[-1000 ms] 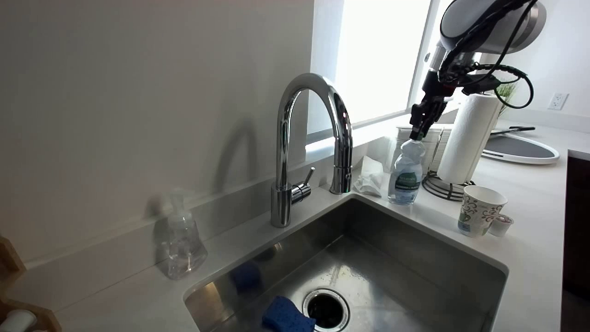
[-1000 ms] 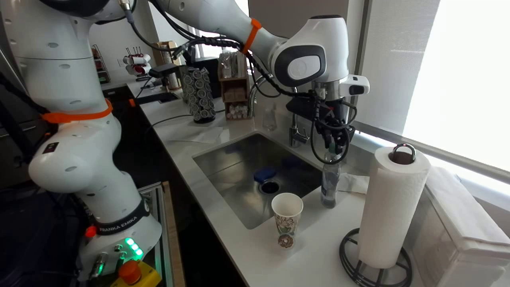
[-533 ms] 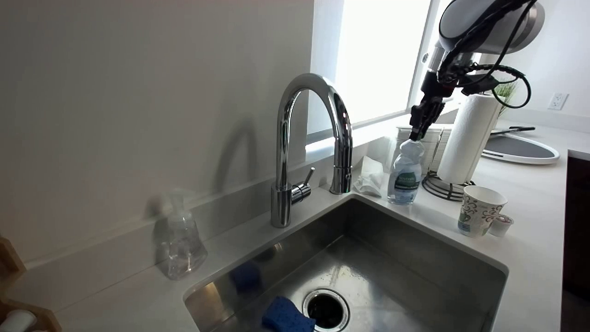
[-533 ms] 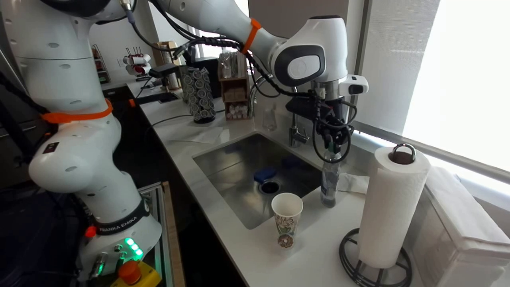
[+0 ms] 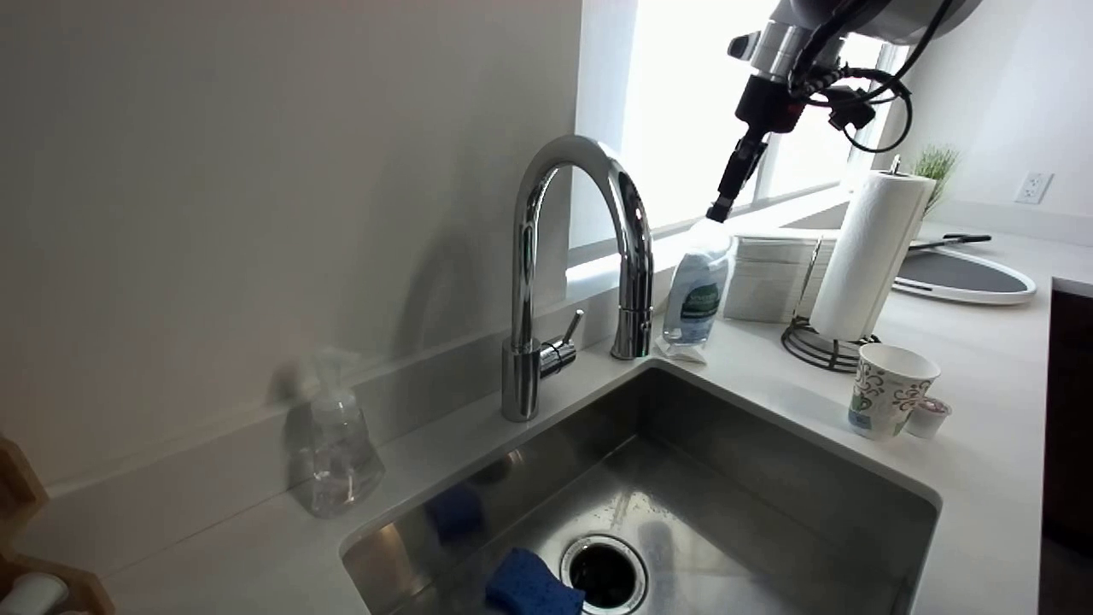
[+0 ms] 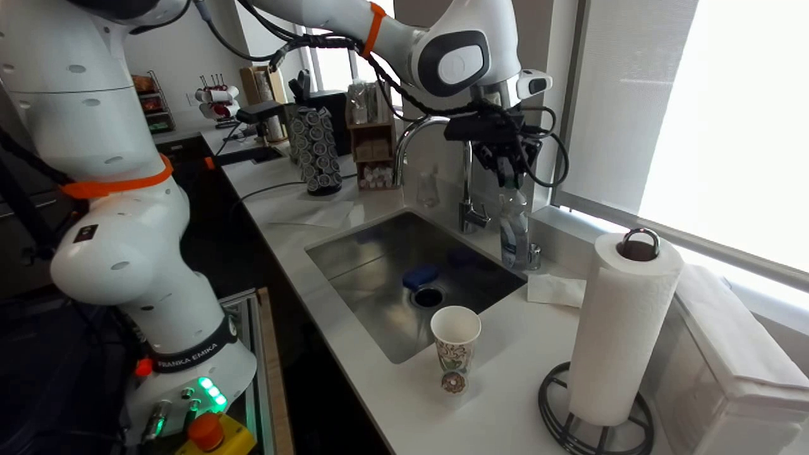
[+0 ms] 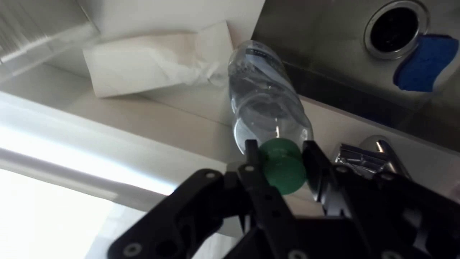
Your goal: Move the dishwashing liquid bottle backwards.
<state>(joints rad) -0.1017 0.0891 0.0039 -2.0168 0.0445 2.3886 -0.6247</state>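
Arm [image 6: 398, 47] extended high across the sink [image 5: 768, 465], wrist bent so that the hand [image 7: 281, 153] is directed downward near the sink corner closest to the window [image 5: 700, 128]. The hand is narrowed on the top of the dishwashing liquid bottle [image 5: 697, 286]; in the wrist view its green cap [image 7: 284, 172] is pinched between the two black fingers [image 7: 253, 154]. The bottle is held roughly upright by that corner, near the faucet [image 5: 519, 384]; its base is lifted clear of the table [image 6: 499, 404]. A short chrome fitting [image 6: 535, 256] is seen just beside the bottle in an exterior view, and a crumpled white paper [image 6: 556, 291] is spread on the table close to the base. Farther along, a paper-towel roll [image 6: 622, 328] is stood upright, with a stack of white sheets [image 5: 773, 278] placed behind it. A patterned paper cup [image 6: 455, 328] is noted near the sink's edge, a small pod [image 6: 454, 383] just beside it. A blue sponge [image 5: 534, 585] is located in the sink, by the drain [image 5: 604, 574]. A clear pump-top bottle [image 5: 339, 453] is set well apart, beyond the faucet.
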